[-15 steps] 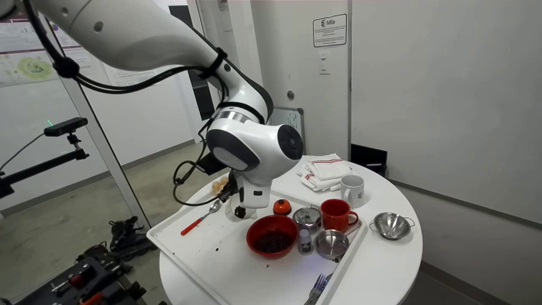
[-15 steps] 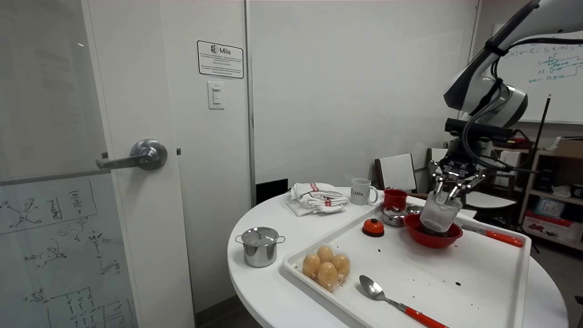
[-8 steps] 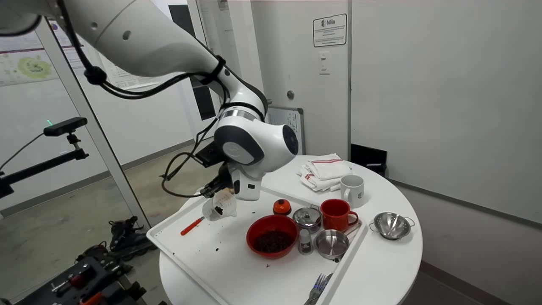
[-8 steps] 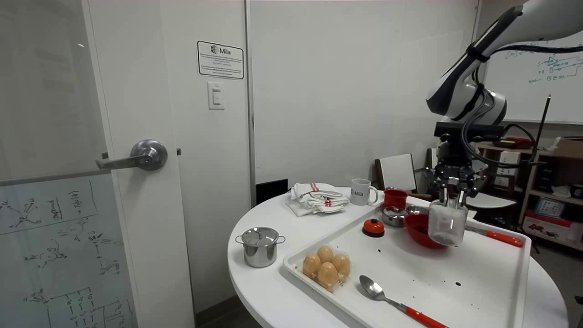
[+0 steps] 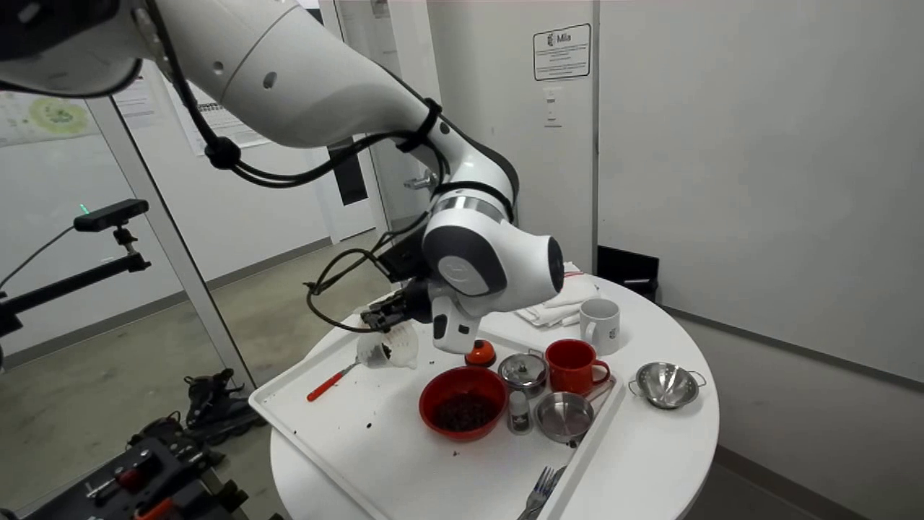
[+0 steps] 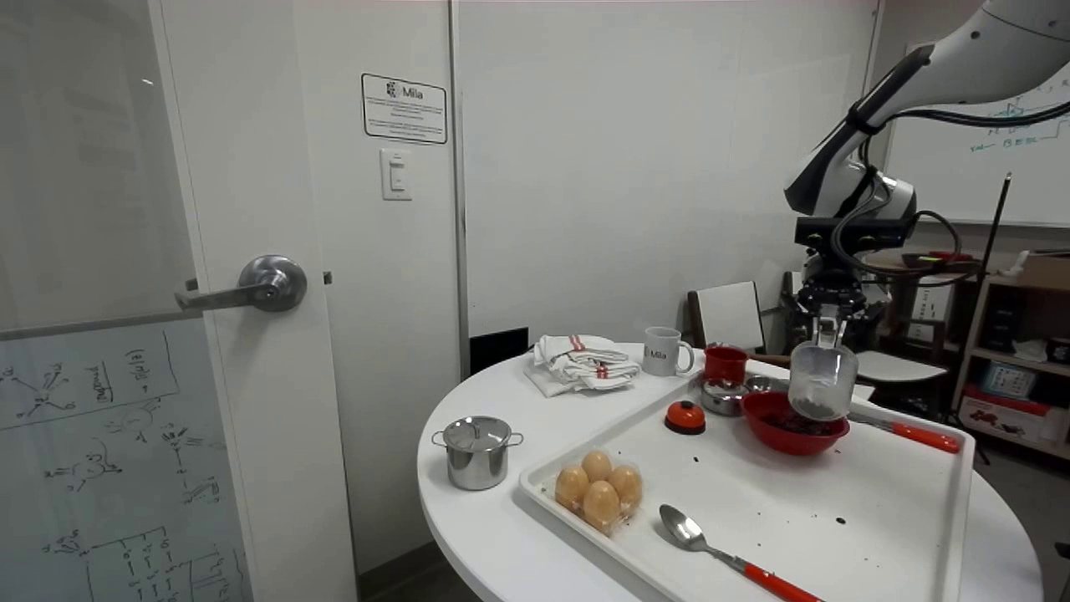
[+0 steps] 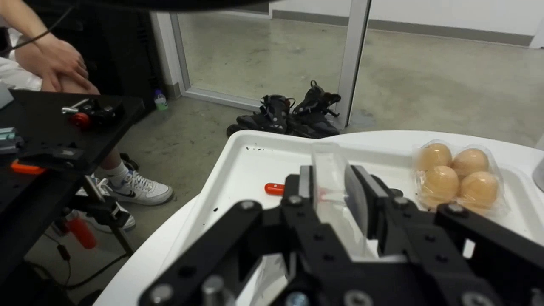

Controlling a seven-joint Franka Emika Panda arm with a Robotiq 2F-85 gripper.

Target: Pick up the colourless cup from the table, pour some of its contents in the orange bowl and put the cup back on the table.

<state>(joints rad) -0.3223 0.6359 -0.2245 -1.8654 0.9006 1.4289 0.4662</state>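
The colourless cup is a small see-through tumbler with some dark bits inside. It also shows in an exterior view and, partly hidden by the fingers, in the wrist view. My gripper is shut on the cup and holds it above the tray; the gripper also shows in an exterior view. The cup looks tilted in an exterior view. The red-orange bowl stands on the tray with dark bits in it, and shows in an exterior view too. The table is round and white.
A white tray holds an egg pack, a spoon, an orange-red lidded item, a lidded pot, a red mug, a shaker and a metal pan. A person's hand shows beyond.
The cup was tilted toward the bowl a second ago. It swung away and turned more upright, then rose a little with the gripper; the arm shifted. It is held throughout.
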